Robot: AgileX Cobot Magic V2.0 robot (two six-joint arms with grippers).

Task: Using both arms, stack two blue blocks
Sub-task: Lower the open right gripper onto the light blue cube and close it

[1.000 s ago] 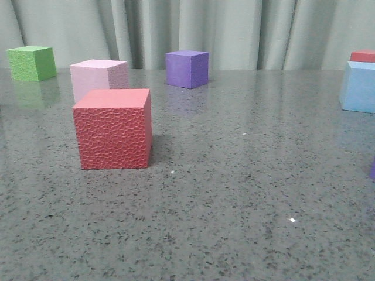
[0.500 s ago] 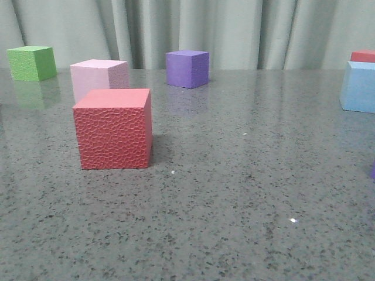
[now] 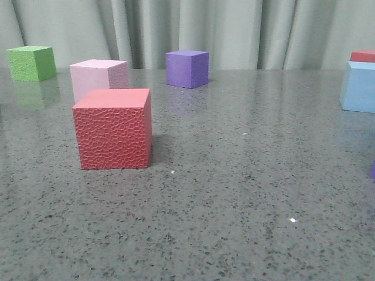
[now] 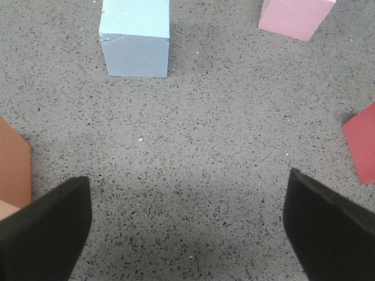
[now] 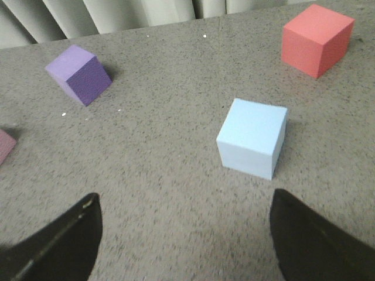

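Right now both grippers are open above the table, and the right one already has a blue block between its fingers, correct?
Not quite. Both are open, but the right gripper holds nothing: in the right wrist view the blue block sits on the table, apart from the fingers. The left gripper is likewise empty.

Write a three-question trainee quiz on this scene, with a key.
1. True or false: the left pincer is shut on a blue block.
2. In the front view, which cube stands nearest the camera? A) red cube B) green cube C) purple cube
3. Fill in: in the right wrist view, the right pincer is open above the ___, holding nothing.

Key: 1 false; 2 A; 3 table.
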